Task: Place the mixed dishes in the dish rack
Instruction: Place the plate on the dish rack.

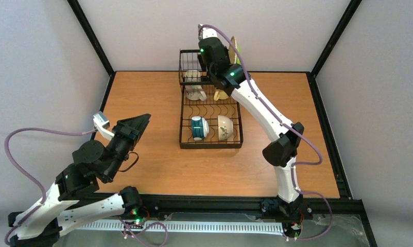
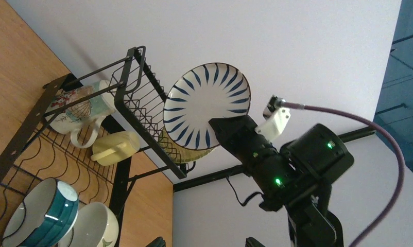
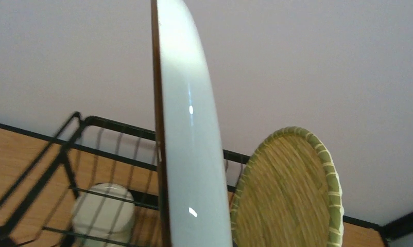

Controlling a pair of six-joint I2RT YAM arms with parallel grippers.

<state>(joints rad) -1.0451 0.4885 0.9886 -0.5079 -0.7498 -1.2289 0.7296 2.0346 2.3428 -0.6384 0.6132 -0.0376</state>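
The black wire dish rack point(image 1: 210, 146) sits mid-table. My right gripper point(image 2: 229, 129) is shut on the white plate point(image 2: 207, 98), which has blue rays on its face, and holds it on edge above the rack's far end, beside the basket section. In the right wrist view the white plate point(image 3: 189, 154) fills the centre and hides the fingers. The woven straw tray stands upright just right of it. The rack also holds a white mug point(image 1: 194, 85), a cream-yellow mug point(image 1: 221, 94), a teal-and-white bowl point(image 1: 198, 127) and a white bowl point(image 1: 225, 127). My left gripper point(image 1: 137, 122) hovers open and empty at the table's left.
Black frame rails point(image 1: 328, 134) border the wooden table point(image 1: 142, 98), with grey walls close behind. The right arm point(image 1: 261, 110) reaches across the rack's right side. The left arm's purple cable point(image 1: 24, 149) loops out past the left edge.
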